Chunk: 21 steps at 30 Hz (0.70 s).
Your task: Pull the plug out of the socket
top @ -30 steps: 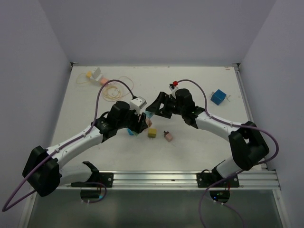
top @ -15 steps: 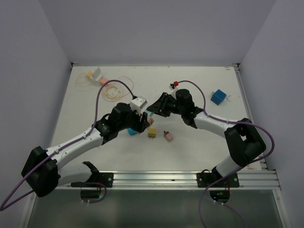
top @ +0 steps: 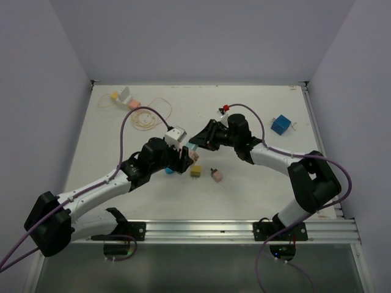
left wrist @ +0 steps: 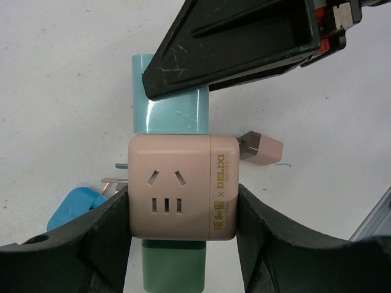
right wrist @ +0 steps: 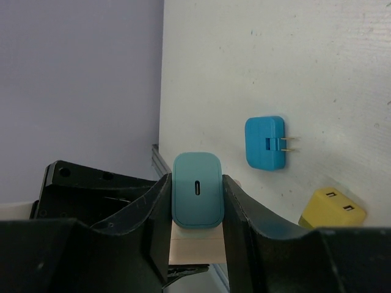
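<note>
Both tools met over the middle of the bench (top: 104,140). The left tool (left wrist: 183,198) pinched a pink socket cube (left wrist: 183,183) by two opposite sides. The right tool (right wrist: 197,190) was pressed together on a teal plug (right wrist: 197,204), which sat plugged into the cube's face away from the left arm.

The bench was plain white with a few small specks. A metal rail (top: 201,229) ran along its near edge, where the two arm bases were bolted. Pale lilac-grey walls closed it in on the left, right and far sides. One purple cable (top: 131,122) looped off each arm, two in all.

The cube carried two plugs: the teal one and a green plug (left wrist: 171,271) in the opposite face. Three loose plugs lay on the bench just beside the tools: a blue plug (right wrist: 264,143), a yellow plug (right wrist: 333,213) and a small pink plug (top: 216,175). Farther off to the right, one blue block (top: 280,124) sat well apart from the rest. Thin yellow loops (top: 146,119) lay toward the far left, and a little cluster of pale pieces (top: 125,96) sat near the far left corner.

The green plug was cut off by the bottom of the left wrist view. From above, the tools hid most of the cube, and whether it touched the bench could not be told. The far cluster was too small to sort into separate things.
</note>
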Motion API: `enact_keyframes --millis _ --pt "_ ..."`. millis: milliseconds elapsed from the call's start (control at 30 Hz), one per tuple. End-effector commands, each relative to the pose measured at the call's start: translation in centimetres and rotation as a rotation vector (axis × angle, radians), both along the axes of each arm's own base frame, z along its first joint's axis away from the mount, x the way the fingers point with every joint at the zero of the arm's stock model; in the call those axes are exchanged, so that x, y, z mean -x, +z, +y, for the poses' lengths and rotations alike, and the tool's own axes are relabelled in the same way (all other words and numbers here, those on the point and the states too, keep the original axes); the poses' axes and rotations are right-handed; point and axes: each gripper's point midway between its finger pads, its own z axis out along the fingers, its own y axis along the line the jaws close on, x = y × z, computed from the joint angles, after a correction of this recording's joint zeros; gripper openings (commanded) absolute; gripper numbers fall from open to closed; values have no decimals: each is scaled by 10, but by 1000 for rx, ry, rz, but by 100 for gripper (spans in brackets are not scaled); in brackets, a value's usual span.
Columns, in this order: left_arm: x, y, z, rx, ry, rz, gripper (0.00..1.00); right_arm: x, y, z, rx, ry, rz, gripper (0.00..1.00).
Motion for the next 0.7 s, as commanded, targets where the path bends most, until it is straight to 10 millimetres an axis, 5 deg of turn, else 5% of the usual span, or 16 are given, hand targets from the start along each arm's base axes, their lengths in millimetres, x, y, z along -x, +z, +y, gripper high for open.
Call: enact_keyframes --millis 0,300,667 --pt "11 3 -5 52 -4 19 0 -28 28 -17 -38 -58 -70 0" --pt "51 -45 0 -64 -35 192 0 -83 52 -62 49 -210 -182 0" --pt "59 -43 6 -137 17 203 0 -133 89 -112 183 -381 -289 0"
